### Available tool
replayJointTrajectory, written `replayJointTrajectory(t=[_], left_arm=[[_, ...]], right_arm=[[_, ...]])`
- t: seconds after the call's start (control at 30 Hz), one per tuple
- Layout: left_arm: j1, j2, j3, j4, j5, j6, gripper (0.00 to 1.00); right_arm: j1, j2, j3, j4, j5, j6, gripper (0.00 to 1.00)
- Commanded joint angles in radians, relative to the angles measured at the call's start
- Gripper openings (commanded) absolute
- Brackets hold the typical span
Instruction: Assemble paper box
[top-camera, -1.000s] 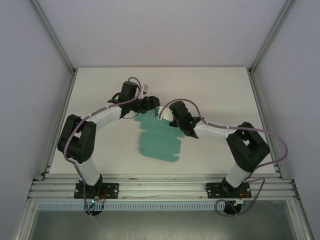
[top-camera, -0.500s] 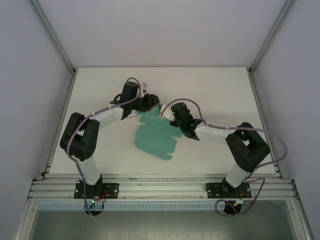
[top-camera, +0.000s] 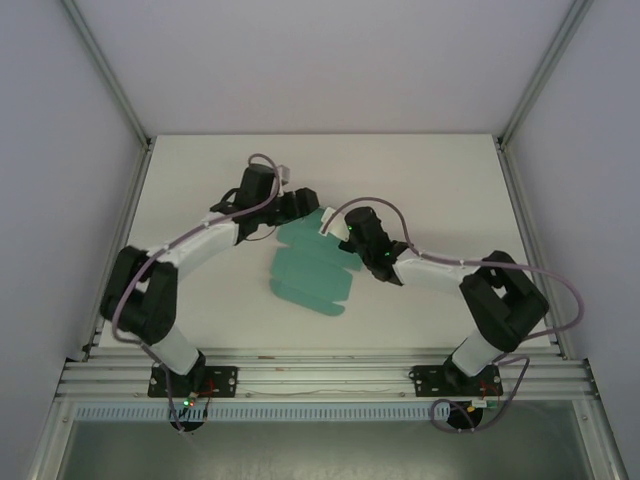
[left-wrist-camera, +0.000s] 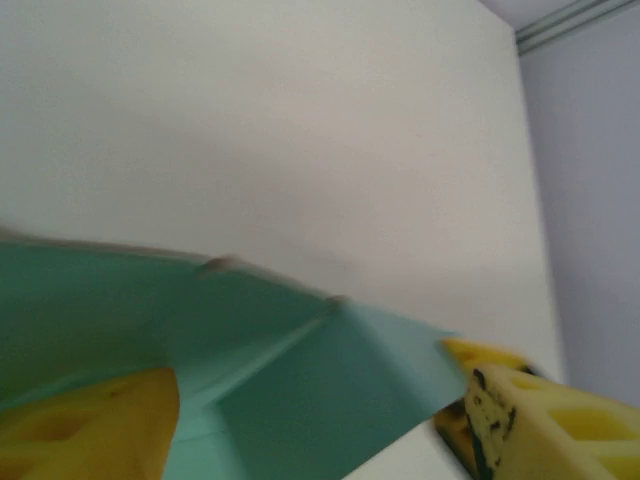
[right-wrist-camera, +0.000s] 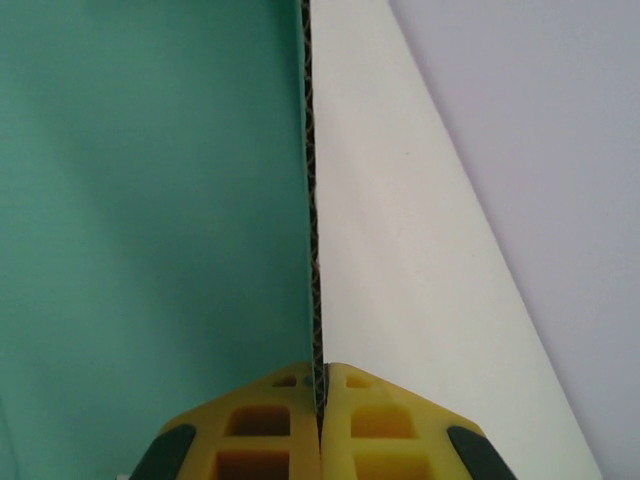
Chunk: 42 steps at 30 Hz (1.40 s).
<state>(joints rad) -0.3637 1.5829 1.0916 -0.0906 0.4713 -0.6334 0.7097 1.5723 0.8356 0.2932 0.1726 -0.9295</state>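
The paper box (top-camera: 310, 272) is a teal die-cut card sheet with flaps, lying mid-table with its far end lifted between the two arms. My right gripper (top-camera: 345, 235) is shut on the sheet's right edge. In the right wrist view the yellow gripper (right-wrist-camera: 320, 385) pinches the corrugated edge of the paper box (right-wrist-camera: 150, 200). My left gripper (top-camera: 303, 207) is at the sheet's far end. In the left wrist view its yellow fingers (left-wrist-camera: 530, 420) stand wide apart, and a creased flap of the paper box (left-wrist-camera: 300, 400) lies across the gap.
The white table (top-camera: 430, 180) is walled by pale panels and aluminium posts at the sides and back. An aluminium rail (top-camera: 320, 375) runs along the near edge by the arm bases.
The sheet has slid a little left and turned. The right gripper rose a little, and the left arm's elbow swung down and left.
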Motion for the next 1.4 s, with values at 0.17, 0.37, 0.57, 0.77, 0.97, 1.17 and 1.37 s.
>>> replayJointTrajectory(t=[0.17,0.37,0.57,0.77,0.97,1.17,1.37], left_arm=[[0.156,-0.150,-0.224,-0.131,-0.236,0.131,1.00],[0.209,-0.136,-0.305,-0.060,-0.244,0.141,1.00],[0.208,-0.095,-0.329,0.129,-0.022,0.172,1.00],[0.186,-0.087,-0.350,0.250,0.125,0.216,1.00],[0.134,-0.072,-0.356,0.317,0.192,0.272,0.99],[0.116,-0.020,-0.325,0.340,0.210,0.280,0.93],[0.108,0.037,-0.306,0.394,0.276,0.270,0.68]], right_arm=[[-0.047,-0.131,-0.052,-0.021,-0.044,0.093,0.00],[-0.065,-0.158,-0.061,-0.060,-0.112,0.116,0.00],[-0.068,-0.143,-0.040,-0.063,-0.131,0.138,0.00],[-0.069,-0.132,-0.026,-0.065,-0.130,0.157,0.00],[-0.071,-0.135,-0.015,-0.085,-0.165,0.176,0.00],[-0.073,-0.147,-0.020,-0.095,-0.193,0.185,0.00],[-0.075,-0.167,-0.013,-0.126,-0.227,0.199,0.00]])
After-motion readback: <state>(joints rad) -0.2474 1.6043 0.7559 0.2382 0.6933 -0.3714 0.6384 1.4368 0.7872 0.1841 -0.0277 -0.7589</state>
